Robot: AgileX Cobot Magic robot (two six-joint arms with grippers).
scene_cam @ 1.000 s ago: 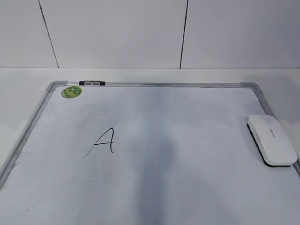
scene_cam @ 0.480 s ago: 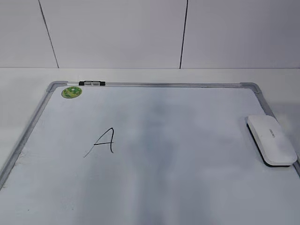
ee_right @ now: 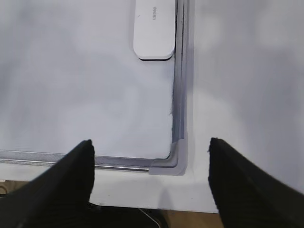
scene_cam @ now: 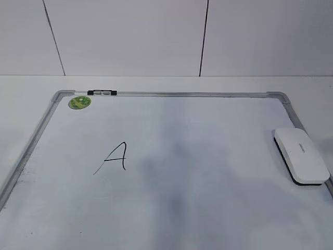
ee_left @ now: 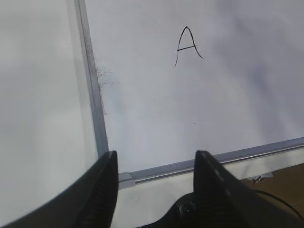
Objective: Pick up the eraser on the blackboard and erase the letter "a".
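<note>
exterior view: looks down at a slant over the blackboard (scene_cam: 208,172), which lies flat on a white worktop (scene_cam: 166,83); neither hand shows in this view.
left hand (ee_left: 154,164): seen only from the left wrist view, two dark fingers apart with nothing between them, hovering over the near left corner of the board.
right hand (ee_right: 149,156): seen only from the right wrist view, fingers wide apart and empty, above the near right corner of the frame.
near edge: grey aluminium rail, and past it the worktop's edge with a strip of brown floor and a thin cable in the wrist views.
board surface: white with faint grey smears and soft shadows across the middle; small dark specks by the left rail in the left wrist view.
letter (scene_cam: 115,157): one tall, pointed "A" in thin black marker, left of centre; no small cursive one can be made out.
eraser (scene_cam: 302,155): lies flat at the right side, its long side just beside the right rail, black felt down.
far rail: a round green sticker (scene_cam: 79,102) in the far left corner, a small black-and-silver clip (scene_cam: 102,92) on the frame near it.
room: pale wall panels (scene_cam: 130,36) with dark seams behind the worktop.
</note>
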